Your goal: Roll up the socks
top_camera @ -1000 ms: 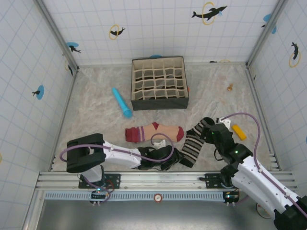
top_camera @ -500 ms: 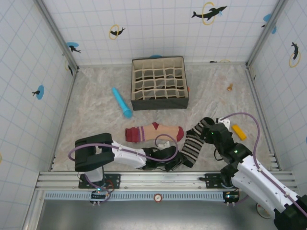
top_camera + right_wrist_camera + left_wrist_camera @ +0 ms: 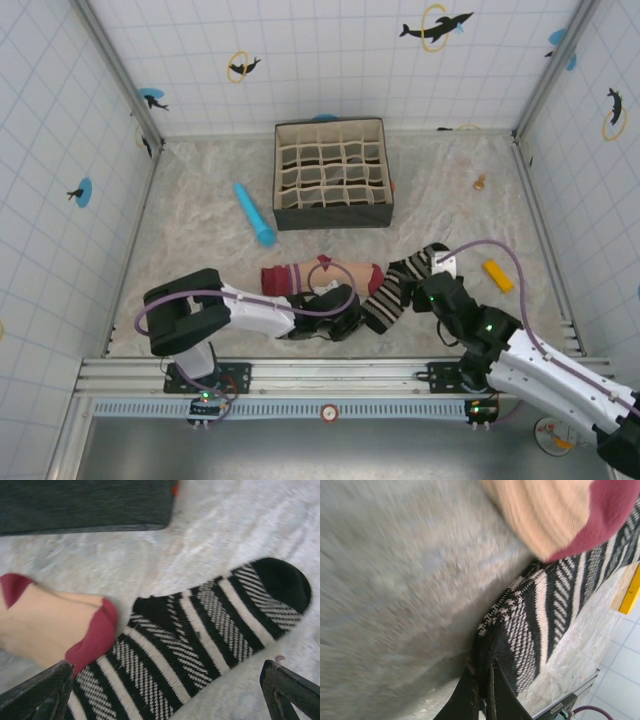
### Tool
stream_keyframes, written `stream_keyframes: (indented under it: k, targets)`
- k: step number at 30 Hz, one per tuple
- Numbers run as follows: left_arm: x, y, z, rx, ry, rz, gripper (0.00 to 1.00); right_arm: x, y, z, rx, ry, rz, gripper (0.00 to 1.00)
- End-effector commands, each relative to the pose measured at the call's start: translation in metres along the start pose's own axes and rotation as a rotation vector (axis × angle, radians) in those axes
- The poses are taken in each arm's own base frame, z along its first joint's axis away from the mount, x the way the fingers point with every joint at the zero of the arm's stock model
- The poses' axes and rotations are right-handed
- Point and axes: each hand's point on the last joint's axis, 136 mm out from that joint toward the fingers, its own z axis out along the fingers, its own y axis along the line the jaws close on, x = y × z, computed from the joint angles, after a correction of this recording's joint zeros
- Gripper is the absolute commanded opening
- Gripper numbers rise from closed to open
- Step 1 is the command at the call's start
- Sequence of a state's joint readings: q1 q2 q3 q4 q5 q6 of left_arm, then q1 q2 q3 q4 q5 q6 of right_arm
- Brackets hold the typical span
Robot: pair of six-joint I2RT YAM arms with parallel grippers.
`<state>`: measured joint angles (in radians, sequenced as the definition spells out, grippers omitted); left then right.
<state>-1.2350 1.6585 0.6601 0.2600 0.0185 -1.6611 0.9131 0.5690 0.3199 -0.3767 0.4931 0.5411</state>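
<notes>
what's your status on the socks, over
Left end effector shut on near end of black-and-white striped sock. Right end effector open, above that sock. Peach sock flat, unrolled, maroon toe against the striped one. Nothing in the way.

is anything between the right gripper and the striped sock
Nothing visible. The open right gripper has the striped sock in plain view right below it. The peach sock lies off to one side, its maroon toe at the stripes' edge.

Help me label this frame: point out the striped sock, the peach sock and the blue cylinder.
striped sock [image 3: 395, 285], top external view, mid-foot stripes.
peach sock [image 3: 345, 272], top external view, peach foot part.
blue cylinder [image 3: 254, 214], top external view, middle.
</notes>
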Motion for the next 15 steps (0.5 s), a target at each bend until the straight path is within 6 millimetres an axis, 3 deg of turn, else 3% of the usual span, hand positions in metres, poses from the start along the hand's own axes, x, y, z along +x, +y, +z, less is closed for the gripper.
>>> stream_keyframes:
  k: [1, 8, 15]
  targets:
    - [-0.011, 0.023, -0.019, -0.08, 0.008, 0.077, 0.0, 0.001, 0.01, -0.002, 0.004, -0.068, -0.092, 0.99]
    - [-0.019, 0.025, -0.034, -0.082, 0.083, 0.133, 0.0, 0.026, 0.054, -0.018, -0.08, -0.143, -0.347, 0.98]
    - [-0.007, 0.014, -0.026, -0.018, 0.164, 0.133, 0.0, 0.056, 0.096, -0.038, -0.183, -0.231, -0.595, 0.77]
